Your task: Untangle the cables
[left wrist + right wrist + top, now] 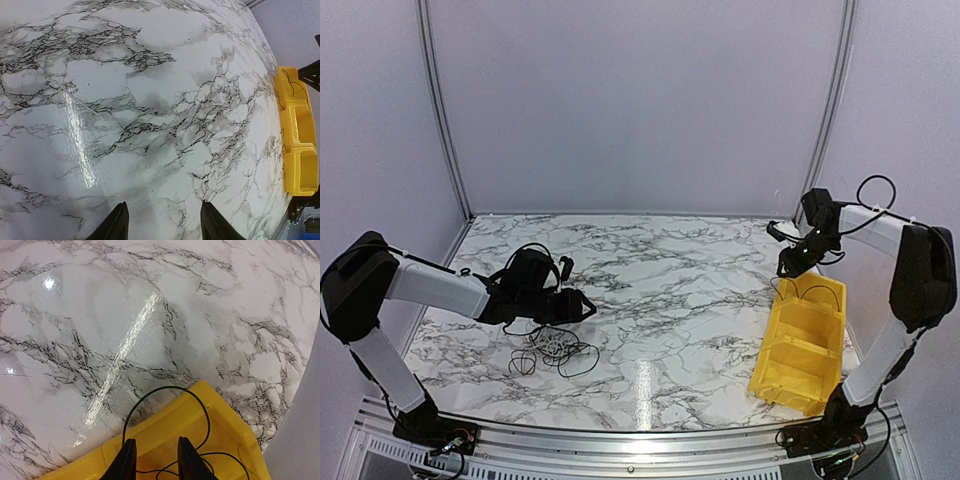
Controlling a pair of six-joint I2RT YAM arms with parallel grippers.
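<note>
On the left side of the marble-patterned desk, the left gripper is seen held low, its fingers spread apart with only bare desk showing between them; nothing is grasped. Just in front of it, nearer the arm bases, the cables are gathered in a small tangled heap on the desk. They are seen as very thin wires, mostly black, with some paler, whitish strands at the heart of the knot. Loose round loops are thrown out on either side of the heap, overlapping one another.

Towards the right edge, a yellow bin is set on the desk, well apart from the heap. One black cable is draped in it: an open arch is formed over the bin's left rim near the far end, and the rest is curled down inside. Above that far end the right gripper is held, its fingers parted by a narrow gap through which the yellow wall is seen. The black cable is passed close by one finger, but nothing is seen clamped.
</note>
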